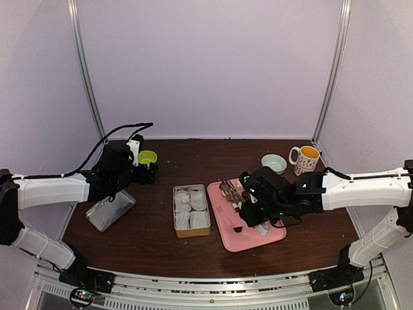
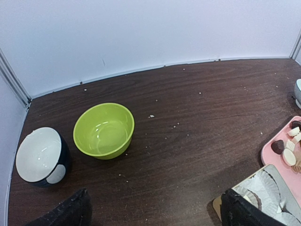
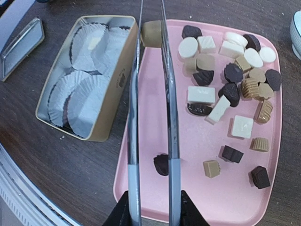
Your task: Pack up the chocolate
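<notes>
Many chocolates point(image 3: 201, 94) lie loose on the pink tray point(image 3: 188, 197), where the right gripper point(image 3: 154, 214) has its jaws clamped on metal tongs point(image 3: 171, 117) whose tips pinch one caramel piece point(image 3: 151, 33) at the tray's far corner, just beside the box point(image 3: 110, 113) of paper cups point(image 3: 89, 94). The left gripper point(image 2: 155, 217), jaws wide apart and empty, hangs over the worktop point(image 2: 197, 94) before a green bowl point(image 2: 103, 130).

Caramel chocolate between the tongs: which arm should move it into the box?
Right. The right end effector grips the tongs, with the caramel chocolate between their blades, beside the box. The left end effector is open, far off by the green bowl.
</notes>
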`<action>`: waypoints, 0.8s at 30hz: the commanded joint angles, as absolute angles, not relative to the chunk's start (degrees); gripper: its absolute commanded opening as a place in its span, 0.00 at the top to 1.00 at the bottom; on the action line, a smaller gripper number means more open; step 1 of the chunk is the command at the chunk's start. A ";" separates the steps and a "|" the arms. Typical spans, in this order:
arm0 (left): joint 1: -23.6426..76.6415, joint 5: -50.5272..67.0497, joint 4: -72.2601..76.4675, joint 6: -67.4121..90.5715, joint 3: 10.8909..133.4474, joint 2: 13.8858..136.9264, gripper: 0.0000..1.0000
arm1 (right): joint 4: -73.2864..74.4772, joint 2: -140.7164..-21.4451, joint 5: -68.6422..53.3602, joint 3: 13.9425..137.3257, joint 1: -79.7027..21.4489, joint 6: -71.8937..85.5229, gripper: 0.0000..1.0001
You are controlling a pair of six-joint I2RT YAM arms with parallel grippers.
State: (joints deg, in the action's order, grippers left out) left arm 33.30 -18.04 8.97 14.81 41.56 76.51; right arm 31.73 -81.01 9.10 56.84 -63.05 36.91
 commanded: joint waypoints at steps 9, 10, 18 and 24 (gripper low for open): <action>32.88 -18.37 11.07 13.89 42.36 76.64 0.03 | 18.53 -81.78 5.69 58.67 -63.49 33.30 0.77; 32.87 -18.30 11.07 13.93 42.36 76.64 0.02 | 18.77 -82.66 5.32 59.46 -63.48 33.18 0.77; 32.87 -17.87 11.36 13.94 42.36 76.90 0.03 | 18.44 -89.39 4.48 62.77 -63.63 32.14 0.77; 32.87 -17.84 11.50 13.89 42.36 76.99 0.03 | 18.82 -93.83 3.73 65.54 -63.84 31.37 0.77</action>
